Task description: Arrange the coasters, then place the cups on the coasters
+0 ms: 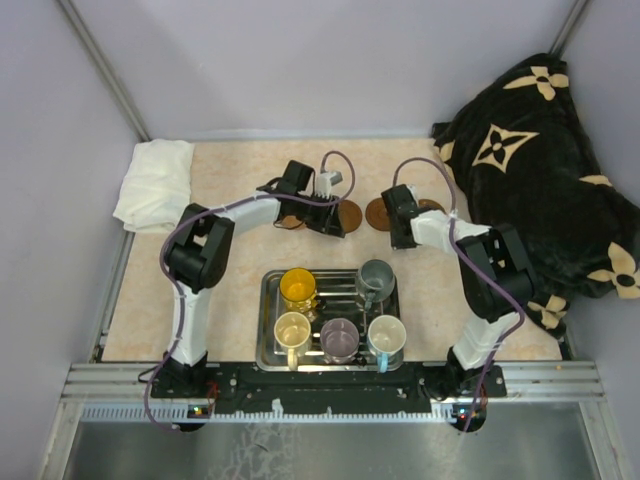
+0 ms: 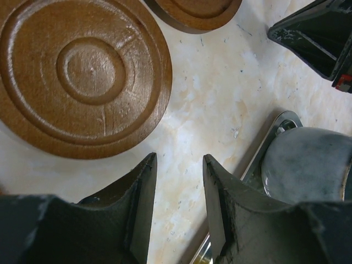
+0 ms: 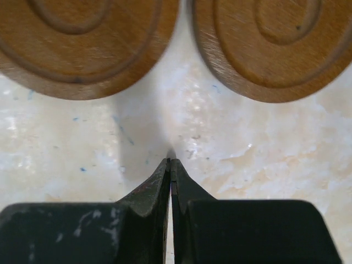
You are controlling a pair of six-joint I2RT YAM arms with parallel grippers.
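Observation:
Several brown coasters lie in a row at the back of the table: one (image 1: 290, 222), another (image 1: 347, 215), a third (image 1: 380, 213). My left gripper (image 2: 179, 165) stands open over bare table just beside a large ringed coaster (image 2: 82, 71), with nothing between its fingers. My right gripper (image 3: 170, 162) is shut and empty, its tip low at the table just short of two coasters (image 3: 82, 44) (image 3: 269, 44). The cups stand in the steel tray (image 1: 268, 300): yellow (image 1: 298, 288), dark grey-green (image 1: 375, 278), cream (image 1: 292, 330), purple-grey (image 1: 339, 340), and white with a blue handle (image 1: 386, 336).
A folded white cloth (image 1: 155, 185) lies at the back left. A black blanket with a tan flower pattern (image 1: 540, 170) is heaped at the right. The two grippers are close together over the coaster row. Walls enclose the table.

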